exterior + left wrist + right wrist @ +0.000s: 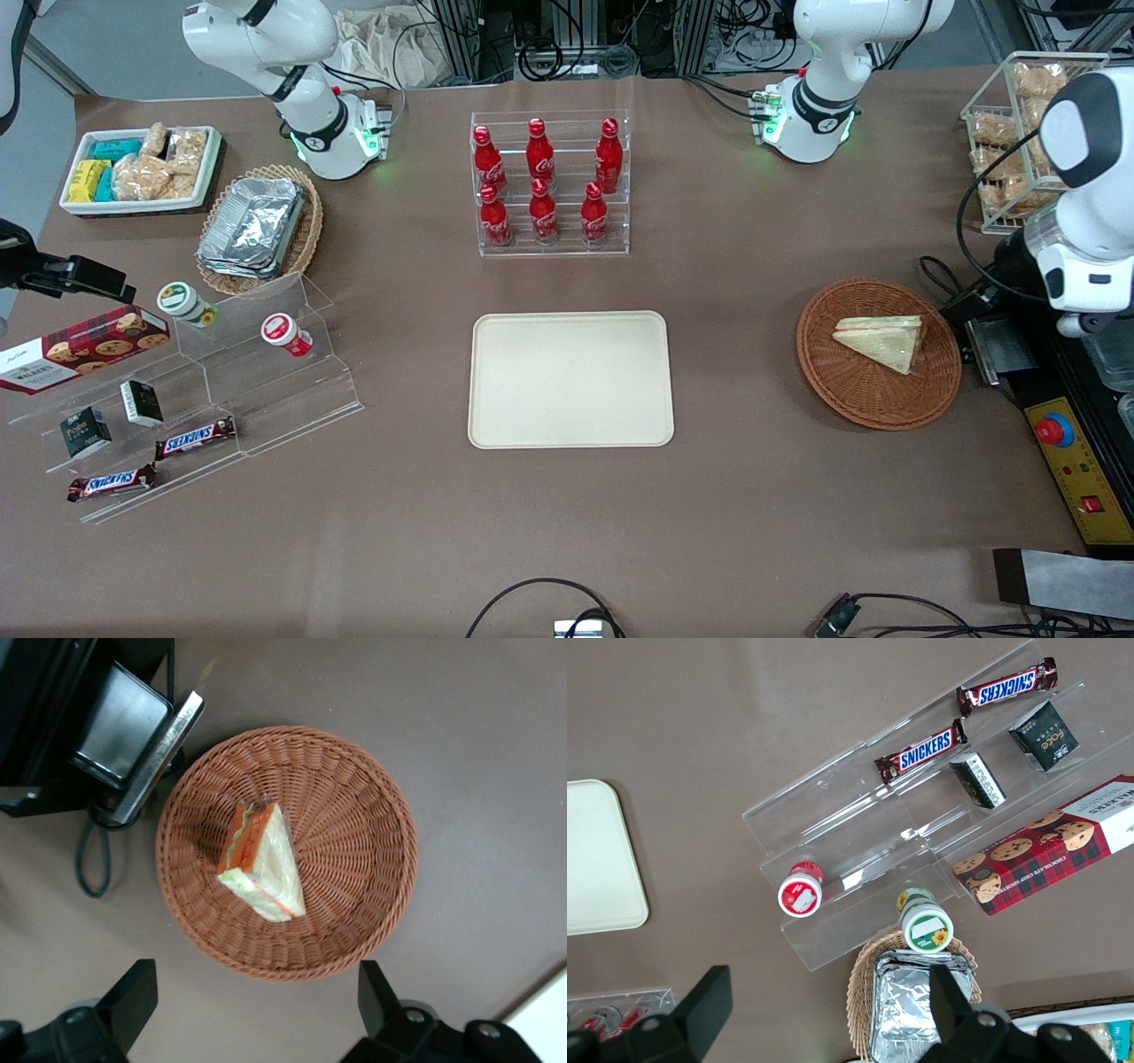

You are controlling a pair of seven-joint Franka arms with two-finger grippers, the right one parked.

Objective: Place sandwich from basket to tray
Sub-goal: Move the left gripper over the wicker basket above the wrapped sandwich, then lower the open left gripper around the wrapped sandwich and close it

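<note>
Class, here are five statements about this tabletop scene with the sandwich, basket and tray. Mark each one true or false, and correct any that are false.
1. The triangular clear-wrapped sandwich lies in the round reddish-brown wicker basket. True.
2. The flat cream-beige rectangular tray already holds the sandwich. False: nothing lies on it.
3. The left arm's gripper hangs above the basket with its jaws open. True.
4. The jaws are clamped on the sandwich. False: they stand apart, clear of it.
5. The clear rack of red cola bottles stands nearer the front camera than the tray. False: it stands farther away.
</note>
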